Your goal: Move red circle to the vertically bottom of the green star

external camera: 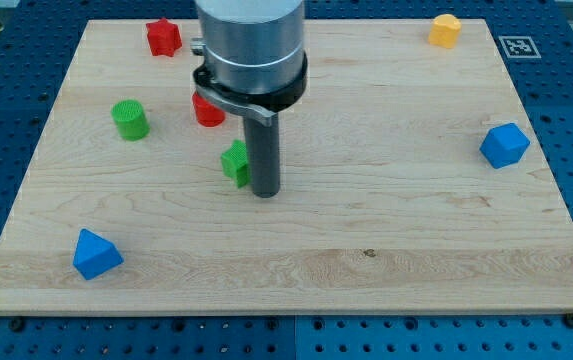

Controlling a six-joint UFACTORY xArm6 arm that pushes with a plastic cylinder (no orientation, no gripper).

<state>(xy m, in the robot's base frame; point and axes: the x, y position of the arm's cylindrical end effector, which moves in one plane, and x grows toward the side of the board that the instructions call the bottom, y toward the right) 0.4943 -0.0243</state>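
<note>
The red circle (pixel 207 111) lies just left of the arm's body, partly hidden by it. The green star (pixel 234 162) sits below it, partly covered by the rod on its right side. My tip (pixel 265 192) rests on the board right beside the green star, at its lower right. The red circle is above the green star, slightly to the left.
A red star (pixel 163 37) lies at the top left. A green cylinder (pixel 130 119) is at the left. A blue triangular block (pixel 96 254) sits at the lower left. A blue block (pixel 504 145) is at the right, a yellow block (pixel 445 30) at the top right.
</note>
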